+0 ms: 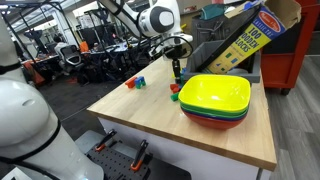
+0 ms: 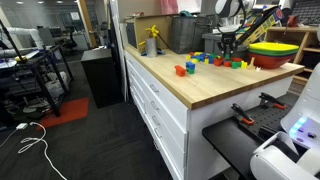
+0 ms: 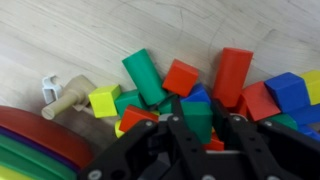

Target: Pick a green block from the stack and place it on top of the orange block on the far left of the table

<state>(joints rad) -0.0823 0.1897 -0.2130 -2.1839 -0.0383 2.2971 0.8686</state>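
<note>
Two jaws narrowly parted, flanking green block (image 3: 197,120), gripping it

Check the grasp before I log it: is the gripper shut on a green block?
Yes: in the wrist view the gripper is shut on a green block in the stack.

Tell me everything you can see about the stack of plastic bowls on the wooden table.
The stack of glossy plastic bowls is four squarish, round-cornered bowls nested upright: yellow on top, green then blue in the middle, red at the bottom. Only the yellow bowl's inside shows, and it looks empty. The stack rests on the light wood table near one end. The cluster of small coloured blocks lies close beside it; whether any block touches it cannot be told.
</note>
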